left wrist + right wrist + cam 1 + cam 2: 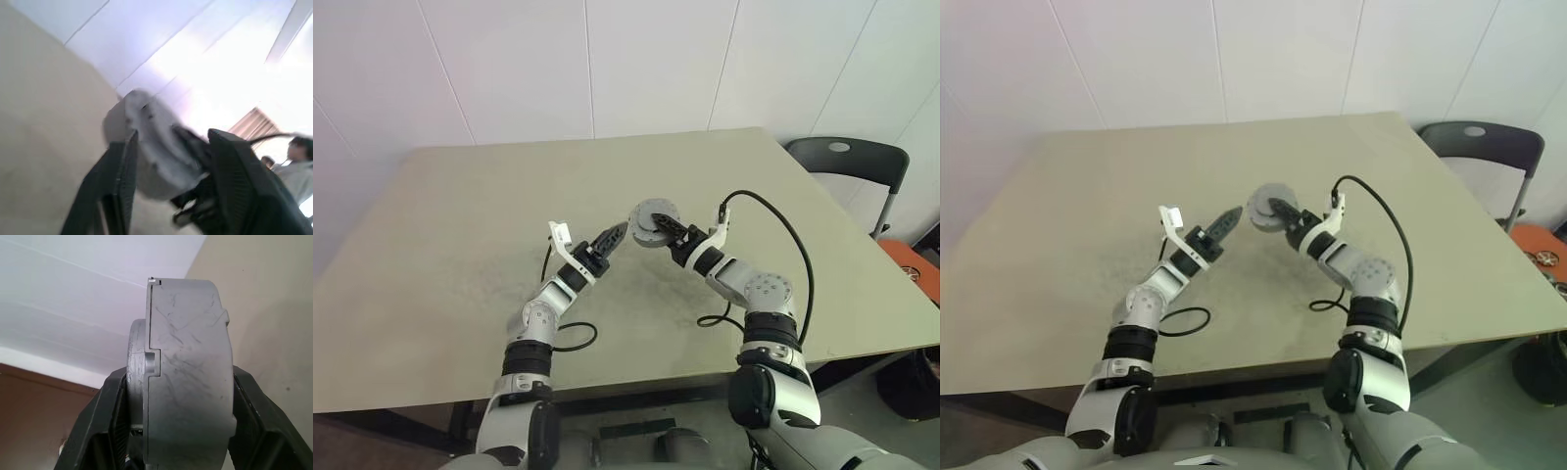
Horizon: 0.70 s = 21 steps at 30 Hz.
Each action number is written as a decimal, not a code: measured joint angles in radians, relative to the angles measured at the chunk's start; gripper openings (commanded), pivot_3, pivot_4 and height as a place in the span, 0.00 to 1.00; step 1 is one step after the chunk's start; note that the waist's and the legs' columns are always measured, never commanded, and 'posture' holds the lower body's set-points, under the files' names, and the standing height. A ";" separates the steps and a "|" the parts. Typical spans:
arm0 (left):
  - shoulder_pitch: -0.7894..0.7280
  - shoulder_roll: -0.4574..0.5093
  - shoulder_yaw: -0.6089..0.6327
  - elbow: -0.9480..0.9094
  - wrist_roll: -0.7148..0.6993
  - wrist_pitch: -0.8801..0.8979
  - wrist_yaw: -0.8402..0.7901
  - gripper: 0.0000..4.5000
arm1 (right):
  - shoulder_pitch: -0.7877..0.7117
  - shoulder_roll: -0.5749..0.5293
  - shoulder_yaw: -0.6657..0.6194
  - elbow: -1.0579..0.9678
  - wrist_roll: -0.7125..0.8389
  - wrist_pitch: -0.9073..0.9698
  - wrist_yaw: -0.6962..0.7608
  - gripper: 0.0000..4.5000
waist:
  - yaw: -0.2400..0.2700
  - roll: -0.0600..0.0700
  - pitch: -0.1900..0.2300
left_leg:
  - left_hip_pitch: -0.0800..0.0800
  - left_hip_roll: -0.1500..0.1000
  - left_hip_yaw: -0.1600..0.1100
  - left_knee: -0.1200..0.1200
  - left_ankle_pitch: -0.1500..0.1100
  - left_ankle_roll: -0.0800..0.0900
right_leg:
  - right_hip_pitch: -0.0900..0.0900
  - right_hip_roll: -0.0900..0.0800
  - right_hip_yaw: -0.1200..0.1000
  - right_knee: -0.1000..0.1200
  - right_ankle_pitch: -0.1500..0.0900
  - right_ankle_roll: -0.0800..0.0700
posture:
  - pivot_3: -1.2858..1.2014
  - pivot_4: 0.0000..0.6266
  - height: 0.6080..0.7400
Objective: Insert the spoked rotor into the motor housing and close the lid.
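My right pincer (674,230) clenches the closed motor housing (655,224) above the table (440,225); my left pincer (610,239), released, hovers just beside it

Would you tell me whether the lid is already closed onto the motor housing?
Closed, it seems: the lid sits flush against the motor housing, with only a thin seam between them, clamped in the right end effector.

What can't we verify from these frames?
- Rotor inside: the closed grey motor case hides it, right wrist view.
- Lid fully seated: seam seen edge-on.
- Left gripper opening: too small in head views.
- Case detail: blurred, left wrist view.
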 measured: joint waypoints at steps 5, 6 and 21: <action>-0.013 0.005 0.006 0.002 -0.039 0.052 0.062 1.00 | 0.002 0.005 0.029 -0.002 0.004 0.001 0.001 0.51 | -0.002 0.000 0.000 | 0.001 0.000 0.000 0.000 0.000 0.000 | 0.000 0.002 0.001 0.001 0.000 0.000 | 0.52 0.00 1.00; -0.018 0.016 0.003 0.018 -0.029 0.060 0.079 1.00 | 0.002 0.005 0.030 -0.002 0.009 0.001 0.002 0.51 | -0.002 0.000 0.000 | 0.002 0.000 0.000 0.000 0.000 0.000 | 0.001 0.003 0.001 0.001 0.000 0.000 | 0.52 0.00 1.00; -0.056 0.003 0.016 0.079 -0.074 0.126 0.090 1.00 | 0.070 0.004 0.131 -0.125 0.110 0.111 0.079 0.51 | -0.002 0.000 0.000 | 0.001 0.000 0.000 0.000 0.000 0.000 | 0.001 0.002 0.001 0.000 0.000 0.000 | 0.52 0.00 1.00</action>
